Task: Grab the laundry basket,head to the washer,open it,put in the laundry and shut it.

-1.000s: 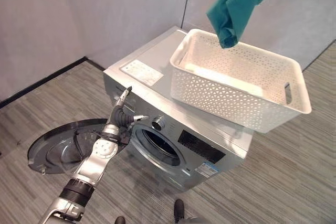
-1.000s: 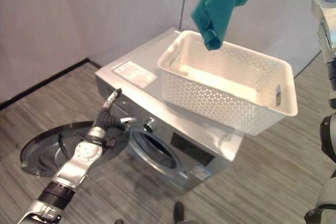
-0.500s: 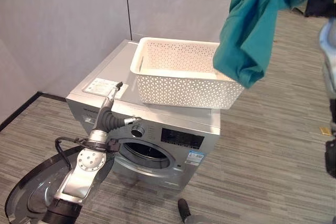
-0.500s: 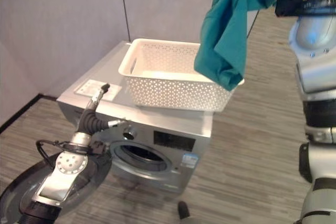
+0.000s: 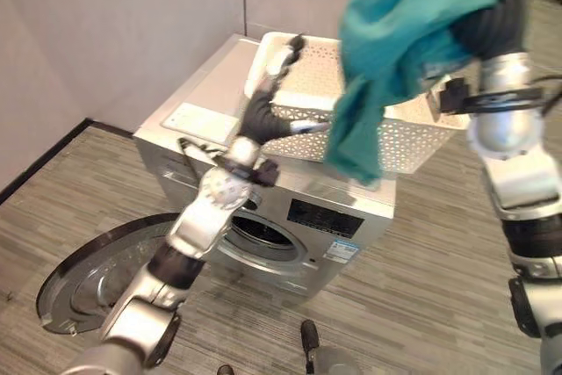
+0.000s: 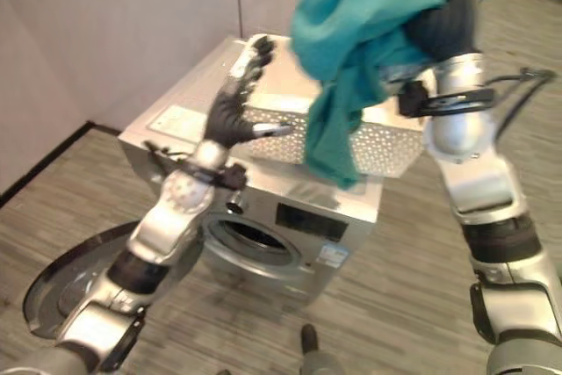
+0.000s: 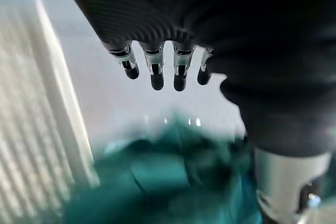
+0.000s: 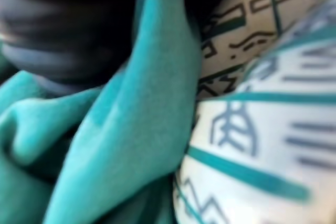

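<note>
A silver front-loading washer (image 5: 338, 221) stands against the wall with its round drum opening (image 5: 263, 236) uncovered. Its door (image 5: 92, 271) is swung wide to the left, low over the floor. A white perforated laundry basket (image 5: 406, 136) rests on the washer's top. My right hand (image 5: 488, 25) is raised above the basket's right end, shut on a teal garment (image 5: 395, 32) that hangs down in front of the basket. The right wrist view shows the teal garment (image 8: 131, 129) beside a white patterned cloth (image 8: 252, 129). My left hand (image 5: 262, 110) is lifted by the basket's left end, its fingers (image 7: 156, 74) straight and holding nothing.
Grey wall panels stand close behind the washer. A white label (image 5: 198, 118) lies on the washer's top at the left. Striped grey floor spreads in front of the washer and to its right.
The camera has shifted. My left hand has risen from the washer's front to the basket's left end. My right hand and the teal garment now hang lower, in front of the basket.
</note>
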`<state>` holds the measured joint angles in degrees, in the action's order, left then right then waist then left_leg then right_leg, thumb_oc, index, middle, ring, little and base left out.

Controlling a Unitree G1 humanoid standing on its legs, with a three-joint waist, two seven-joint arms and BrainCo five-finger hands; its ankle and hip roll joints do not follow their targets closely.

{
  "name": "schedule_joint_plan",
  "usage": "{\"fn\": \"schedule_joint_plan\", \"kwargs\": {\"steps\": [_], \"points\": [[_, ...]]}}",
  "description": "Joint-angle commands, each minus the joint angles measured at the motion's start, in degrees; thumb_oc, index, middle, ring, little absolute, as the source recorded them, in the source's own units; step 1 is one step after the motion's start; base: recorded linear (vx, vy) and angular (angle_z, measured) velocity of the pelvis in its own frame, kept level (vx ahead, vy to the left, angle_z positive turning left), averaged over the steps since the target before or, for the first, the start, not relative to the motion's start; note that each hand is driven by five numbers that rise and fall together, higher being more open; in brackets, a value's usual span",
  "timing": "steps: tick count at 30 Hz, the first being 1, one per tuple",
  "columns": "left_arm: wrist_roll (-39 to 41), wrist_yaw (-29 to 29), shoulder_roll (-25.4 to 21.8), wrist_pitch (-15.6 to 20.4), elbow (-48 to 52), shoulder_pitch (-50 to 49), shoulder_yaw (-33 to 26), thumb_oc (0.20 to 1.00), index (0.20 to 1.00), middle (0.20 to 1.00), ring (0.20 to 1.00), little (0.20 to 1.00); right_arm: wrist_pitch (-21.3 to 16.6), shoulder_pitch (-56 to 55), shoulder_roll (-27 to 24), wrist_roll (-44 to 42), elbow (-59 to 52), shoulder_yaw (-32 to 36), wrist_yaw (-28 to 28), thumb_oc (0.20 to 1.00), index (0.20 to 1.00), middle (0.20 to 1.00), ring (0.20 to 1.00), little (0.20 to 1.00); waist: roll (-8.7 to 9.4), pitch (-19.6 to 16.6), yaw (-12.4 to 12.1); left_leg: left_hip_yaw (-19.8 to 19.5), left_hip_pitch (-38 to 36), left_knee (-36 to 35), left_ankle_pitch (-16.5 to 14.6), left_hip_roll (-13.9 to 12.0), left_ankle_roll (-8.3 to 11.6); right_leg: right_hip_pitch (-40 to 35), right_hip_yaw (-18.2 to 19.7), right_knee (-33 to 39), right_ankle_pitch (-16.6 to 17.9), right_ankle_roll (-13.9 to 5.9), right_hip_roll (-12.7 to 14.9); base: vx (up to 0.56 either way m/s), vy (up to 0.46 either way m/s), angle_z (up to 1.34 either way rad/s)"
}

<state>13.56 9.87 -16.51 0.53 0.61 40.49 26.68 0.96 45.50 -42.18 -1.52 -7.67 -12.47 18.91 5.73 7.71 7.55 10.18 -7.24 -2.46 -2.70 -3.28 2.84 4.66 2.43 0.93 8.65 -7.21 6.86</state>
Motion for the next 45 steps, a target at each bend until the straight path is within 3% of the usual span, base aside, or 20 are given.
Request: {"fn": "schedule_joint_plan", "kwargs": {"steps": [1,8,19,32,33,34,35,36,37,39,45], "points": [[4.1,1.3,-1.2,0.4,-1.3,0.6,0.9,1.000,1.000,1.000,1.000,1.000,-1.0,6.5,0.6,-3.2,0.5,3.0,0.0,0.200,0.200,0.200,0.200,0.200,0.47,-5.1,-1.3,-2.3,0.2,0.8,-5.7,2.4,-4.88,0.7,-1.0,-2.8,-0.3,-4.97,4.0,0.02,-0.038,0.00],[5.7,2.8,4.3,-0.7,-11.0,9.9,4.8,1.000,1.000,1.000,1.000,1.000,-0.8,8.1,1.2,-5.3,-0.5,-1.3,-2.1,0.200,0.200,0.200,0.200,0.200,-0.45,-5.8,-0.4,-2.3,-1.1,-1.1,-4.7,1.2,-4.15,0.5,-1.2,-3.4,-2.0,-4.54,3.3,0.00,-0.013,0.01],[8.3,6.7,8.5,-0.4,-16.7,17.1,5.0,1.000,1.000,1.000,1.000,1.000,-1.9,7.2,0.0,-8.3,-2.0,-3.2,-1.9,0.200,0.200,0.200,0.200,0.200,-1.22,-6.7,0.5,-2.7,-2.0,-1.0,-4.7,0.0,-3.28,-0.7,-1.7,-3.3,-3.8,-3.64,2.7,0.01,-0.009,0.02],[11.4,9.5,8.8,1.7,-15.4,18.8,4.7,1.000,1.000,1.000,1.000,1.000,-4.0,3.6,2.0,-15.9,-4.8,-9.1,-5.3,0.200,0.200,0.200,0.200,0.200,-2.39,-7.2,1.6,-1.8,-2.9,-2.3,-3.9,-0.5,-2.61,-0.9,-1.5,-3.4,-4.4,-3.36,2.3,0.00,0.000,0.00],[11.1,9.7,8.3,2.2,-15.0,18.5,4.4,0.887,0.887,0.887,0.887,0.887,-4.6,3.6,1.9,-17.3,-5.4,-10.1,-6.0,0.200,0.200,0.200,0.200,0.200,-2.71,-7.4,2.0,-1.5,-3.2,-2.4,-4.3,-0.6,-2.59,-1.0,-1.3,-3.5,-4.7,-3.53,2.2,0.03,0.001,-0.02],[11.1,9.7,8.4,2.2,-15.0,18.5,4.4,0.887,0.887,0.887,0.887,0.887,-4.6,3.6,1.9,-17.3,-5.4,-10.1,-6.0,0.200,0.200,0.200,0.200,0.200,-2.74,-7.3,2.1,-1.5,-3.3,-2.4,-4.3,-0.6,-2.58,-1.0,-1.3,-3.5,-4.8,-3.53,2.1,0.00,0.000,0.00],[11.6,10.1,8.0,2.7,-14.7,18.1,4.1,0.200,0.200,0.200,0.200,0.200,-4.7,3.5,1.5,-18.9,-5.4,-10.9,-6.5,0.200,0.200,0.200,0.200,0.200,-2.88,-7.3,2.4,-1.1,-3.4,-2.4,-4.2,-0.6,-2.54,-0.9,-1.2,-3.4,-4.7,-3.55,2.0,0.00,0.000,0.00],[11.5,10.1,7.7,2.8,-14.3,17.8,3.9,0.200,0.200,0.200,0.200,0.200,-5.0,3.7,1.2,-20.1,-5.2,-11.4,-6.8,0.200,0.200,0.200,0.200,0.200,-2.94,-7.3,2.4,-0.9,-3.4,-2.4,-4.2,-0.7,-2.49,-0.8,-1.1,-3.4,-4.6,-3.54,2.0,0.00,0.000,0.00],[11.1,10.2,7.2,3.0,-13.8,17.4,3.7,0.200,0.200,0.200,0.200,0.200,-5.3,3.7,0.4,-21.3,-5.1,-11.7,-7.1,0.351,0.351,0.351,0.351,0.351,-2.88,-7.4,2.5,-0.7,-3.4,-2.4,-4.2,-0.7,-2.41,-0.8,-1.1,-3.3,-4.6,-3.53,1.9,-0.01,-0.014,-0.04],[10.9,10.7,7.4,3.4,-13.4,16.8,3.3,0.200,0.200,0.200,0.200,0.200,-5.3,3.8,-1.3,-22.9,-4.9,-12.6,-7.7,1.000,1.000,1.000,1.000,1.000,-2.73,-7.5,2.6,-0.6,-3.4,-2.5,-4.1,-0.8,-2.28,-0.8,-1.0,-3.2,-4.6,-3.49,1.9,-0.01,-0.014,-0.04],[8.6,11.5,7.0,4.0,-12.4,16.2,3.1,0.200,0.200,0.200,0.200,0.200,-6.6,3.9,-6.3,-28.3,-4.2,-13.4,-7.7,1.000,1.000,1.000,1.000,1.000,-2.54,-7.7,3.3,-0.5,-3.3,-2.5,-4.0,-0.9,-1.92,-1.0,-1.0,-2.7,-4.6,-3.38,1.9,0.00,0.000,0.00]]}}
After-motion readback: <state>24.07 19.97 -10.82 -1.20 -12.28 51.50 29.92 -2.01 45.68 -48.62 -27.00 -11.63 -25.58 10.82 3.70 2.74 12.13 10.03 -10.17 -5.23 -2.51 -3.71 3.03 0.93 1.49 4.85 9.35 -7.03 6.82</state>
